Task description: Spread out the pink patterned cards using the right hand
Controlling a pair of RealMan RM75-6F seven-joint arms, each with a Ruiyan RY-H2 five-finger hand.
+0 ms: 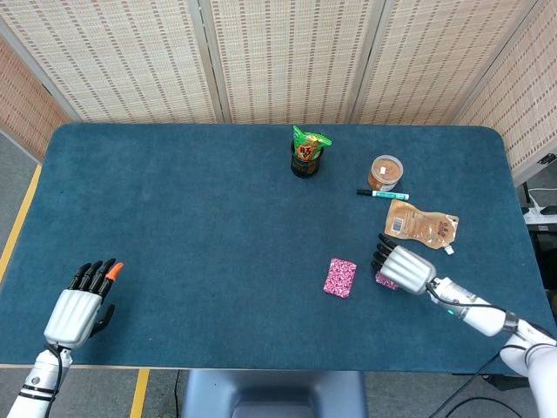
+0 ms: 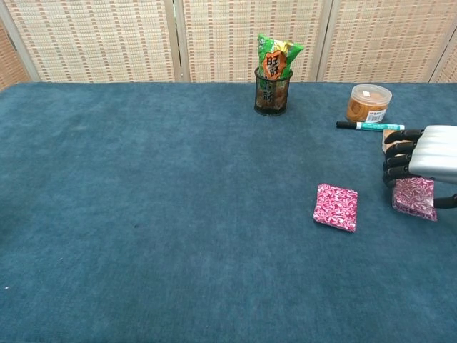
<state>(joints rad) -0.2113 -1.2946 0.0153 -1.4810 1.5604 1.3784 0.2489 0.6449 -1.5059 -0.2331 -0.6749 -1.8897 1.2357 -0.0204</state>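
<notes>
One pink patterned stack of cards (image 1: 339, 277) (image 2: 335, 207) lies flat on the blue table, left of my right hand (image 1: 402, 266) (image 2: 421, 161). A second pink stack (image 1: 385, 280) (image 2: 413, 197) sits tilted under that hand's palm and looks pinched between the thumb and the dark fingers. The fingers point left toward the flat stack, a short gap away. My left hand (image 1: 80, 305) hovers over the table's front left corner, fingers straight and holding nothing; the chest view does not show it.
Just behind my right hand lies a brown pouch (image 1: 421, 225). Further back are a teal marker (image 1: 379, 193) (image 2: 371, 126), a small lidded jar (image 1: 385, 172) (image 2: 368, 103) and a black cup holding a green packet (image 1: 306, 153) (image 2: 273, 75).
</notes>
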